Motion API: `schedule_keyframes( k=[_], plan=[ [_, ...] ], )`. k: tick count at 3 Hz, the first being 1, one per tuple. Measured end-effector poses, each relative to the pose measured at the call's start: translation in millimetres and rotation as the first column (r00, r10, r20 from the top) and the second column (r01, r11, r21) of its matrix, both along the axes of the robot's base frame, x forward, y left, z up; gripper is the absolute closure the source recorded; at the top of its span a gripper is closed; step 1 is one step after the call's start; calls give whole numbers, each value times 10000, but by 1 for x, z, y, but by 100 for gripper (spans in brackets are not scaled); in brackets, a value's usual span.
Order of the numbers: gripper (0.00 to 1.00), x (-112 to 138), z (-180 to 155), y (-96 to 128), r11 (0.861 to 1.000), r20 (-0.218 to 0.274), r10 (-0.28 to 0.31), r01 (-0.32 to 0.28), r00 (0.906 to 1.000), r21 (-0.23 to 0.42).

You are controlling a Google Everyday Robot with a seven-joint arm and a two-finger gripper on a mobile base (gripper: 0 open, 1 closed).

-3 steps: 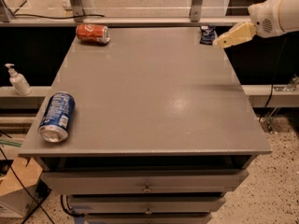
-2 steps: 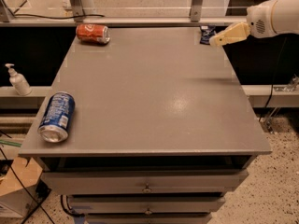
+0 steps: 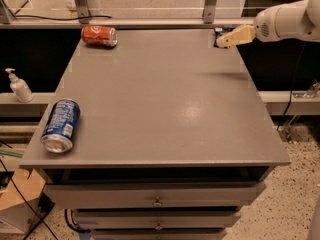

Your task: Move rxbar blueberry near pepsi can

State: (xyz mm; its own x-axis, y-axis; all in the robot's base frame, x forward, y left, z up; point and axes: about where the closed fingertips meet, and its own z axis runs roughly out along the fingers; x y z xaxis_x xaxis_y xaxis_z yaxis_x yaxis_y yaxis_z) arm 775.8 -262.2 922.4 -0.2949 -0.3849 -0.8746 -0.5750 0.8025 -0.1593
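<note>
While the pepsi can (image 3: 60,125) lies on its side at the near left edge of the table (image 3: 165,99), the rxbar (image 3: 218,33) sits at the far right corner, well apart from it and mostly hidden by the gripper (image 3: 222,42) just beside it. Whether the gripper is spread or closed cannot be told. A red can (image 3: 99,35) lies far left.

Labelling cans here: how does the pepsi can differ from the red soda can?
The pepsi can is blue, the red soda can red-orange. The pepsi can lies at the front left of the table, end toward the camera; the red soda can lies far left, crosswise. Both lie on their sides. The gripper is at the far right corner.
</note>
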Motion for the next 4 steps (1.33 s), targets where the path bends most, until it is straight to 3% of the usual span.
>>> schedule_keyframes(
  k=[2, 4],
  plan=[
    [0, 5, -9, 4, 10000, -200, -38, 39, 9998, 34],
    [0, 39, -39, 27, 9978, -310, -5, 25, 9995, 670]
  ],
)
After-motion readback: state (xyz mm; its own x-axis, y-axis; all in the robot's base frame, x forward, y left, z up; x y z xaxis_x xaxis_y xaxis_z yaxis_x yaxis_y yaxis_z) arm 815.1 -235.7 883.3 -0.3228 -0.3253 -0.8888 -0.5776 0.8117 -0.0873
